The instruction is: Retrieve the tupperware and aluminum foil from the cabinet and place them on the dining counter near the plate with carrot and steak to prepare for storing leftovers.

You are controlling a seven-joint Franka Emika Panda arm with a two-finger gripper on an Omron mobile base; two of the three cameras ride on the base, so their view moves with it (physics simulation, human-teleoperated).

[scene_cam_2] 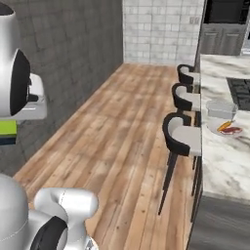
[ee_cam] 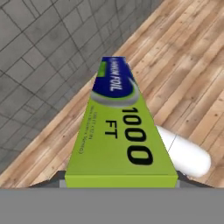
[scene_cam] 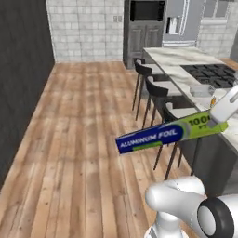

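My gripper (scene_cam: 215, 122) is shut on the lime-green end of the aluminum foil (scene_cam: 160, 136). The long blue box hangs level over the wood floor, pointing left, away from the dining counter (scene_cam: 173, 59). In the hand view the aluminum foil (ee_cam: 120, 131) runs away from the gripper (ee_cam: 120, 182), its blue end farthest. On the dining counter (scene_cam_2: 219, 158) the translucent tupperware (scene_cam_2: 220, 109) stands just behind the white plate (scene_cam_2: 215, 129), which holds the carrot (scene_cam_2: 223, 126) and the steak (scene_cam_2: 233, 130). The cabinet is in view at the far end.
Three dark bar stools (scene_cam_2: 183, 134) line the counter's near side, and a black cooktop (scene_cam: 211, 74) is set into its top. A dark wall (scene_cam: 18, 69) runs along the left. Open wood floor (scene_cam: 83, 130) lies between wall and stools.
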